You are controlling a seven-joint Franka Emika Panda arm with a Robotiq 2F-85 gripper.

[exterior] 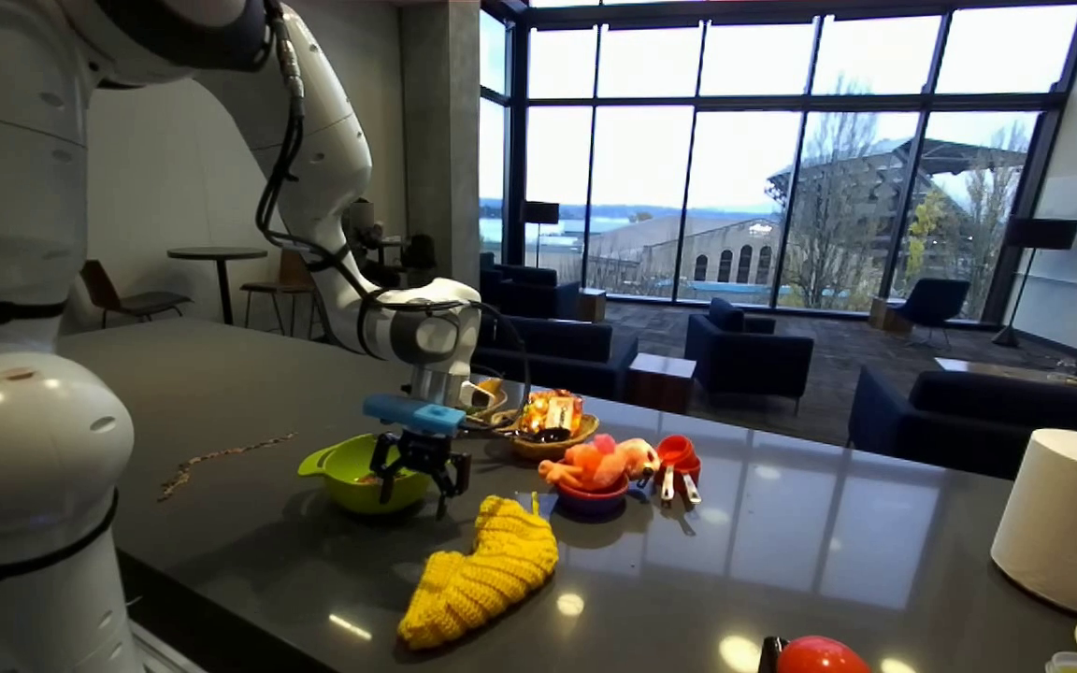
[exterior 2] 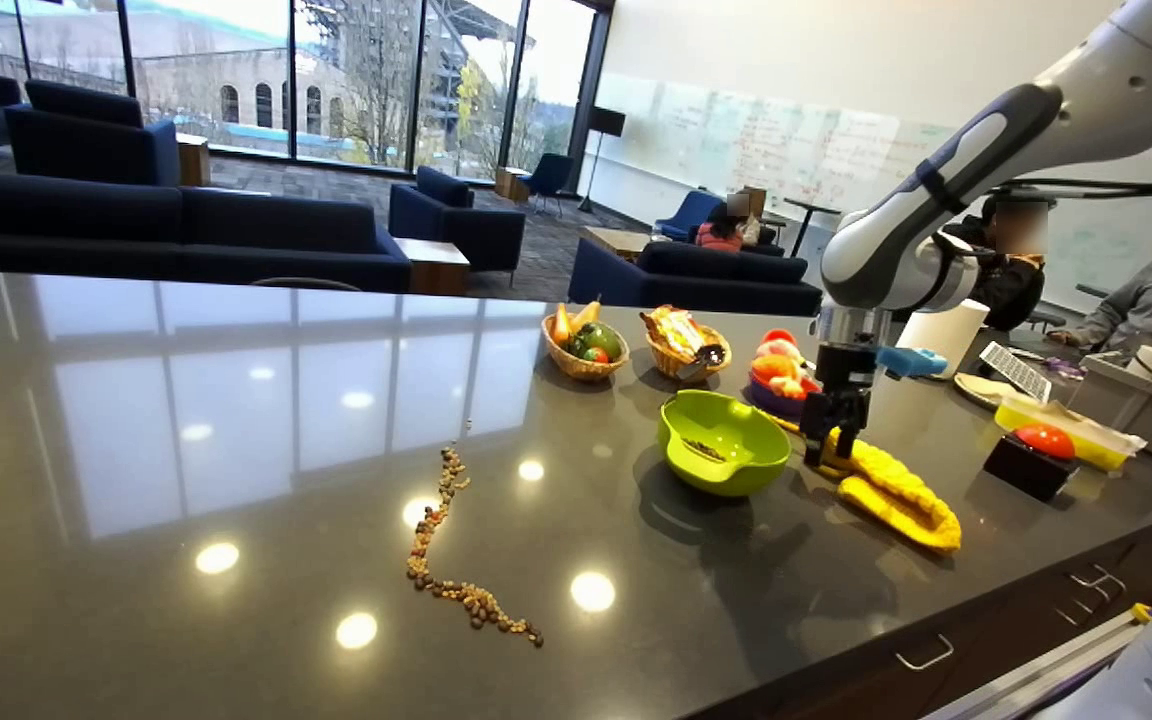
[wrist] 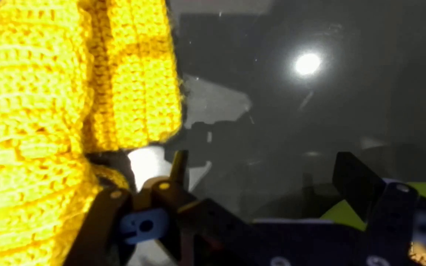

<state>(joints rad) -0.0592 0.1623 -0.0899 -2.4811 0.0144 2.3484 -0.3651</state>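
My gripper (exterior: 414,505) stands open over the counter, fingers pointing down, with nothing between them. It hangs between a lime-green bowl (exterior 2: 726,475) and a yellow knitted piece (exterior: 487,575). In the wrist view the gripper (wrist: 263,155) spreads its fingertips wide over bare grey surface. The yellow knitted piece (wrist: 31,111) fills the left of that view, close by one finger; whether they touch I cannot tell. A sliver of the green bowl (wrist: 346,216) shows behind the opposite finger. Small brown bits (exterior 2: 704,450) lie inside the bowl.
A winding trail of nut-like bits (exterior 2: 426,560) lies on the counter. Farther back are a fruit basket (exterior 2: 586,370), a second basket (exterior 2: 681,365), a pink toy (exterior: 595,463) on a purple bowl (exterior: 592,506) and red measuring cups (exterior: 677,453). A red button (exterior 2: 1046,440) and paper towel roll (exterior: 1062,523) stand aside.
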